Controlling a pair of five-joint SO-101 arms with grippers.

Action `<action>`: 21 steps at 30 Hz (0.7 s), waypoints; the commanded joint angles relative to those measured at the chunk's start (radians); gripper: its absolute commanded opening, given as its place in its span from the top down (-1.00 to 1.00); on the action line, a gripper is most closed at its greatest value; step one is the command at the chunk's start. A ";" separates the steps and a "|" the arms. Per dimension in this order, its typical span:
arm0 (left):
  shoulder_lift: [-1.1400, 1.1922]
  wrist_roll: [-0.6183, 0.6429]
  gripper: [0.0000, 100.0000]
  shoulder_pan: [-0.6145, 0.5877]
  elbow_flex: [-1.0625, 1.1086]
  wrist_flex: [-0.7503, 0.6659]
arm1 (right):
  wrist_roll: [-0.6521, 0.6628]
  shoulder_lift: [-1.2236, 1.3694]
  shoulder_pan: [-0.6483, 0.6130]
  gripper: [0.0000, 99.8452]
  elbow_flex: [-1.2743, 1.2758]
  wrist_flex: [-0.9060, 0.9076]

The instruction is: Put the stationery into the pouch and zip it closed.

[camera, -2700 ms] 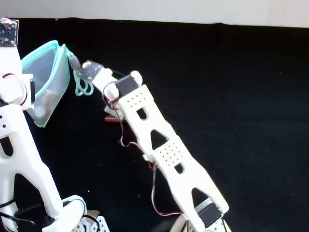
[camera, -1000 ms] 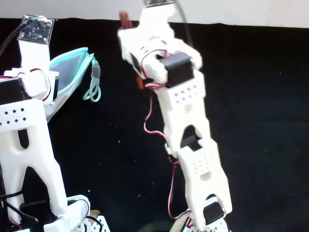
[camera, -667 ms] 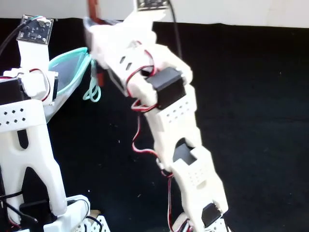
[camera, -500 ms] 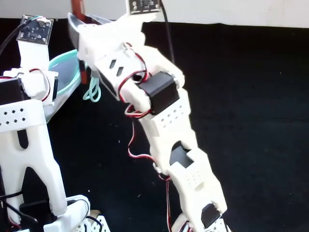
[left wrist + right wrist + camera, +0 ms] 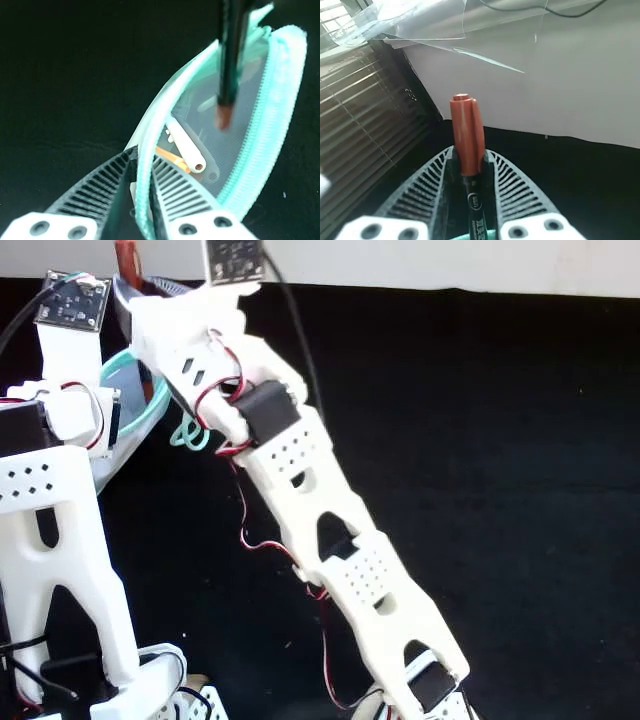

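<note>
Left gripper (image 5: 142,167), closed onto the rim of the mint-green mesh pouch (image 5: 282,95), holds the unzipped mouth open over the black table (image 5: 500,440). A white pen (image 5: 185,145) and an orange pencil (image 5: 167,156) lie inside. Beyond, the right gripper (image 5: 469,159) clamps a red-capped black marker (image 5: 466,125) upright, its lower tip at the pouch opening.

High camera looks down over the table (image 5: 520,440); left wrist close into the pouch (image 5: 274,115), right wrist outward, probably sharing the pen (image 5: 230,60).
</note>
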 commanded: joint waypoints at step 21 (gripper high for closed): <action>0.038 0.015 0.99 -0.159 0.013 -0.029 | 0.178 -0.136 -0.099 0.99 -0.102 0.360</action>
